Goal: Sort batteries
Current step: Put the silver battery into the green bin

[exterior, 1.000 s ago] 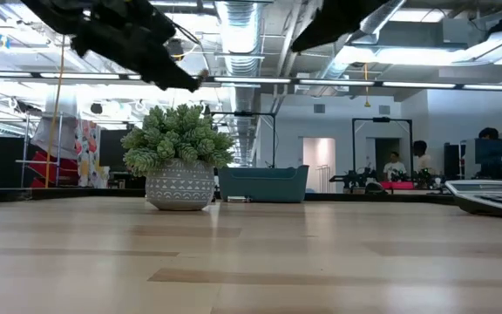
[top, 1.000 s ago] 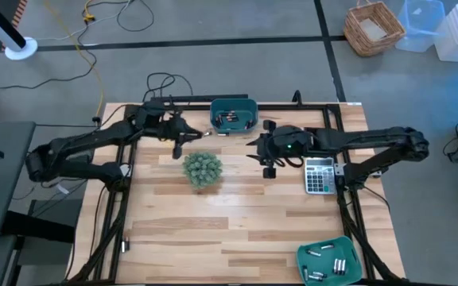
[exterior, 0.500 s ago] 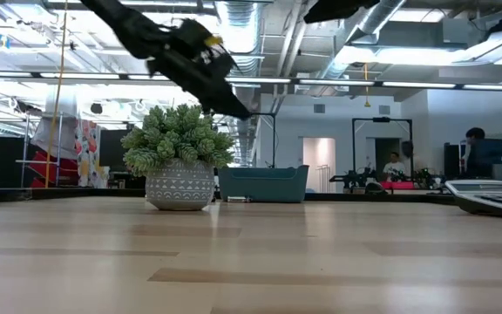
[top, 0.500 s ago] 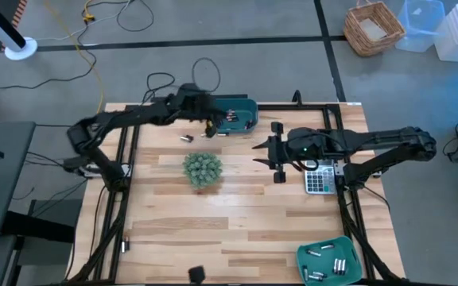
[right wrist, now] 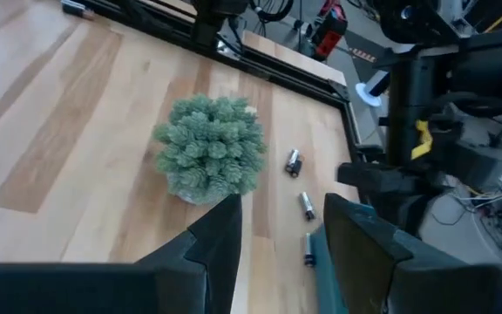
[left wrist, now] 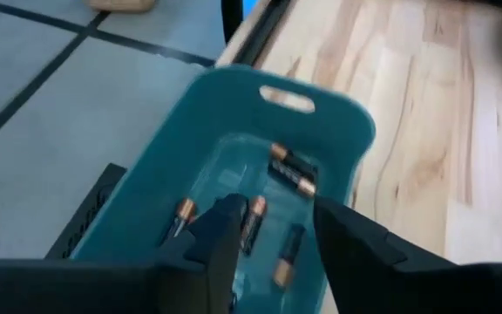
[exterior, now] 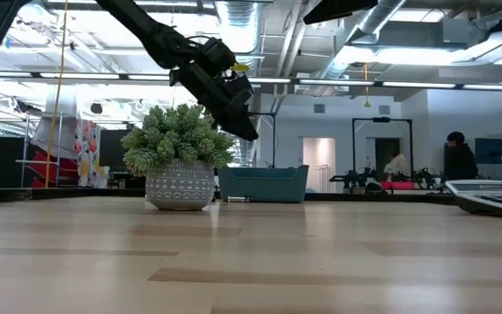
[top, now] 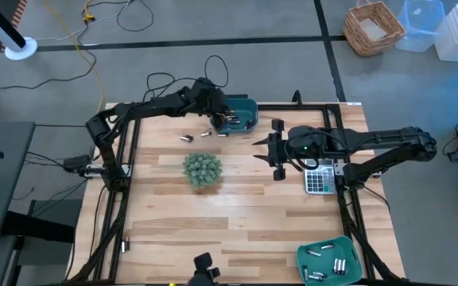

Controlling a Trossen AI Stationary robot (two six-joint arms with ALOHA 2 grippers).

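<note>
Moved: left pincer (top: 217, 119) has swung from beside the potted plant (top: 203, 169) to above the teal bin (top: 234, 114) at the table's far edge.
Left pincer state: fingers apart with nothing between them in its wrist view; dark cells (left wrist: 288, 170) lie in the bin directly below.
Meaning: a battery looks just dropped into the bin, so this delivery seems done.
Right pincer (top: 274, 151): hovers mid-table beside the calculator (top: 319, 175), jaws apart and empty.
Loose batteries (top: 186, 138): a few lie on the table (top: 237, 222) between bin and plant, unsorted.
Near bin (top: 329, 260): holds silvery cells at the right front corner.
</note>
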